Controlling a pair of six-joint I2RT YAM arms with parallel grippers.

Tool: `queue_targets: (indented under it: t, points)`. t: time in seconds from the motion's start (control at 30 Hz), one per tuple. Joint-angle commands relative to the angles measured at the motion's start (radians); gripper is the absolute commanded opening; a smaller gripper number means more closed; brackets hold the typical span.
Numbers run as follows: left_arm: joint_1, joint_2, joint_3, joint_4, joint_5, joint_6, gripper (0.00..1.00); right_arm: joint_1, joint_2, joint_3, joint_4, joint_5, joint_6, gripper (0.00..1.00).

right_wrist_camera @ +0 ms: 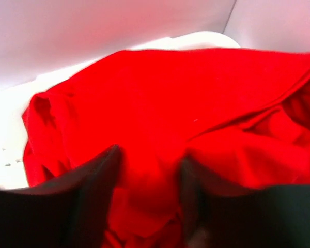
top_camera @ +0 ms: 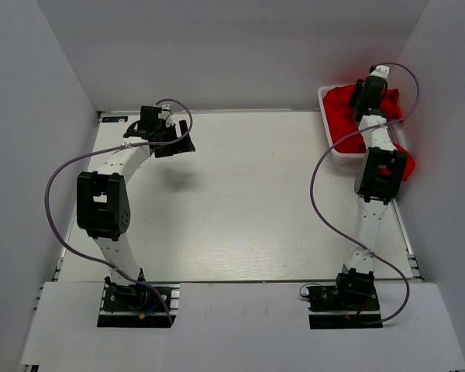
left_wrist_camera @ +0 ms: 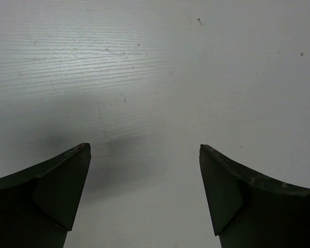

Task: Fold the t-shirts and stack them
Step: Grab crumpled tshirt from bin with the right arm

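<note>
Bright red t-shirts (top_camera: 342,116) lie crumpled in a heap inside a white basket (top_camera: 326,118) at the table's far right corner. My right gripper (top_camera: 370,91) reaches down into that heap. In the right wrist view its dark fingers (right_wrist_camera: 88,191) are pressed into the red t-shirts (right_wrist_camera: 170,88), and a raised fold of cloth sits between them at the right gripper (right_wrist_camera: 150,155); the jaws still stand apart and look blurred. My left gripper (top_camera: 170,139) hovers over bare table at the far left. It is wide open, and nothing lies between the left gripper (left_wrist_camera: 144,150) fingertips.
Some red cloth (top_camera: 409,164) hangs over the basket's right side, beside the right arm. The basket's white wall (right_wrist_camera: 10,139) shows left of the heap. Grey walls close in on the white table (top_camera: 248,209) at the back and both sides.
</note>
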Motion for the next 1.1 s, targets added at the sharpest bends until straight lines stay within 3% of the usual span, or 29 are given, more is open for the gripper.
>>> queue_targets:
  t: [0.0, 0.07, 0.1, 0.27, 0.53, 0.73, 1.07]
  points:
    - [-0.002, -0.015, 0.044, -0.019, 0.025, -0.002, 0.95, -0.019, 0.005, 0.034, 0.118, -0.017, 0.037, 0.40]
    - [-0.002, -0.024, 0.044, -0.029, 0.015, 0.007, 0.90, -0.028, -0.016, 0.015, 0.138, -0.034, 0.069, 0.23]
    - [-0.002, -0.024, 0.044, -0.029, 0.015, 0.008, 0.88, -0.029, -0.025, -0.014, 0.155, -0.036, 0.080, 0.00]
    - [-0.002, -0.088, 0.001, -0.038, -0.014, 0.017, 0.67, -0.034, -0.186, -0.147, 0.222, -0.114, 0.105, 0.00]
    - [-0.002, -0.238, -0.103, -0.019, -0.055, 0.026, 0.64, -0.029, -0.582, -0.535, 0.270, -0.097, 0.050, 0.00]
    - [-0.002, -0.323, -0.154, 0.001, -0.064, 0.035, 0.64, -0.029, -0.808, -0.695, 0.196, -0.100, 0.008, 0.00]
    - [-0.002, -0.373, -0.173, 0.010, -0.064, 0.026, 0.60, -0.025, -0.914, -0.530, 0.090, -0.163, -0.036, 0.00]
